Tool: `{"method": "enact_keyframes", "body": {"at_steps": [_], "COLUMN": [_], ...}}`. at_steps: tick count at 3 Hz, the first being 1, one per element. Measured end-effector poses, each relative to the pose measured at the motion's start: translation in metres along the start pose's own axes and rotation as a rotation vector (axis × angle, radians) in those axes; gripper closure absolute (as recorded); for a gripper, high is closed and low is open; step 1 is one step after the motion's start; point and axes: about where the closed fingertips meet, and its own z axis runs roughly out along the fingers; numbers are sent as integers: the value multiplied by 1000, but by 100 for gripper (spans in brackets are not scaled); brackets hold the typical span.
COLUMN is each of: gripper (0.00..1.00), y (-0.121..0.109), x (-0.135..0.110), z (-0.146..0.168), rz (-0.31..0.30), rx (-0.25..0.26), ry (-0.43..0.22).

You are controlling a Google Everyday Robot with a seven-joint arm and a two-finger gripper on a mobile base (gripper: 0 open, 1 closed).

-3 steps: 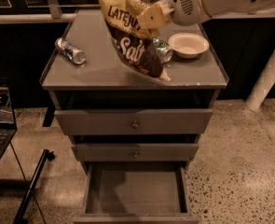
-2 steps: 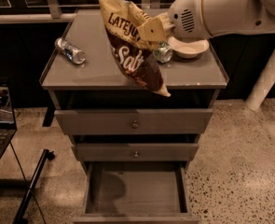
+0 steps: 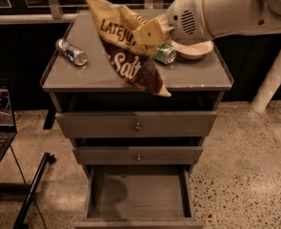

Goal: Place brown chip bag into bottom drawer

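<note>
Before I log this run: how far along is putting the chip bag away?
Done: the bottom drawer stands open. In hand: the gripper, fingers shut on the brown chip bag, holds it above the cabinet top. Left: lowering it into the drawer and releasing.

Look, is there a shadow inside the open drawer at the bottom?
Camera view: yes, a dark patch shades the left floor of the bottom drawer; the cabinet top is lit brighter; the gripper, above that top, is shut on the brown chip bag.
</note>
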Motion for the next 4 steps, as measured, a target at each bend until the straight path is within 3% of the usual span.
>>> {"method": "enact_keyframes", "body": {"at_steps": [1, 2, 3, 4], "gripper": [100, 100, 100, 100], "y": [73, 132, 165, 148], "x": [12, 29, 58, 98], "z": [-10, -34, -52, -48], "rz": [-42, -55, -53, 4], "rx": [-197, -278, -211, -42], "ry": [42, 50, 33, -22]}}
